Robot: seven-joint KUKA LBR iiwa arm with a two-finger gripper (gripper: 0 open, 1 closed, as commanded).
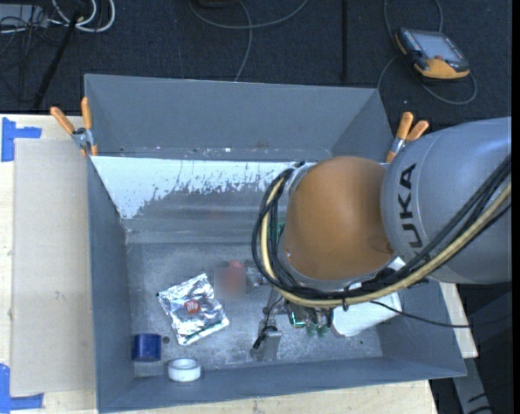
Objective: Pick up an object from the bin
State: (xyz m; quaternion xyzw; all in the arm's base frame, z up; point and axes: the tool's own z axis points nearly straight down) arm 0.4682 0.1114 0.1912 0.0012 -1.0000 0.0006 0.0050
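Note:
My gripper (265, 333) reaches down from under the arm's orange cover to the bin floor, near the front and a little right of the middle. Just to its left, and apart from it, lies a crumpled silver foil packet (193, 309) with a red spot on it. A small reddish thing (234, 275) lies on the floor behind the packet, up and left of the gripper. A white thing (364, 319) rests to the gripper's right, partly hidden by the arm and its cables.
A blue cube (146, 346) and a white tape roll (184, 369) lie in the bin's front left corner. The arm and its cover hide the back right part of the floor. The back slope of the bin is partly covered in worn white paint.

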